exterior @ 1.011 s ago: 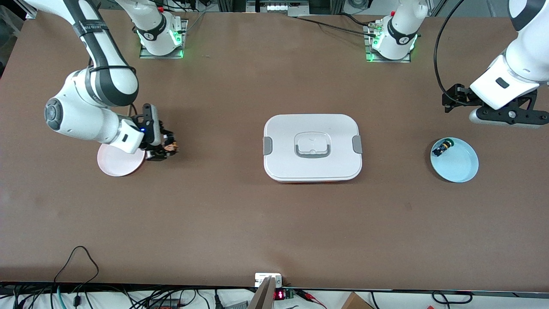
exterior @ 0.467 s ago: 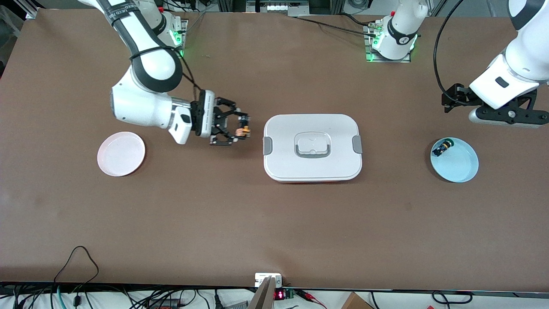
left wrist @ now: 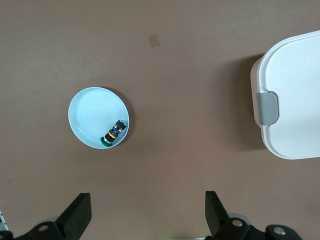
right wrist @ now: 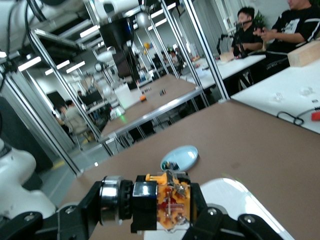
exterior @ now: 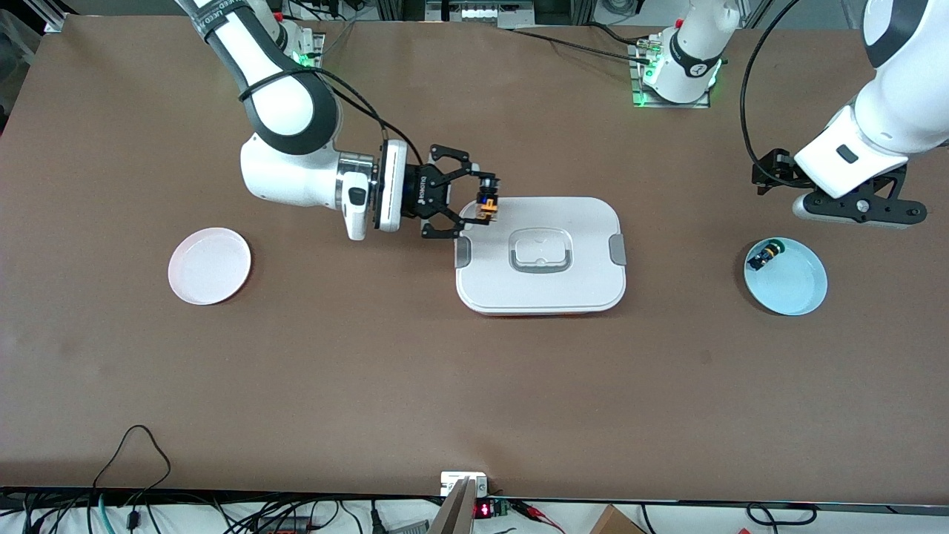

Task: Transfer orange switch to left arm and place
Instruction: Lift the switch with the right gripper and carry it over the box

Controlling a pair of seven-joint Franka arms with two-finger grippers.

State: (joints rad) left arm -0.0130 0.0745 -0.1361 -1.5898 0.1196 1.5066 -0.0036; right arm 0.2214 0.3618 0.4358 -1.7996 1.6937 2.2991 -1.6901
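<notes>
1. pink plate [exterior: 209, 265] sits at the right arm's end of the table; nothing on it.
2. right gripper [exterior: 480, 202] is turned sideways, in the air over the corner of the box [exterior: 540, 254] toward the right arm's end; fingers clamped on the orange switch [exterior: 486, 206]; right wrist view shows the switch [right wrist: 159, 201] pinched between the two fingers, orange body plus black block and silver cap.
3. box lies flat mid-table, lid on, grey clips at both short sides, grey handle recessed in the lid.
4. blue plate [exterior: 786, 277] is at the left arm's end; small black part [exterior: 764, 256] with blue and yellow-green bits lies in it near the rim.
5. left gripper [exterior: 852, 210] hovers over bare table just beside the blue plate, holding nothing; left wrist view shows its fingers [left wrist: 80, 216] spread wide.
</notes>
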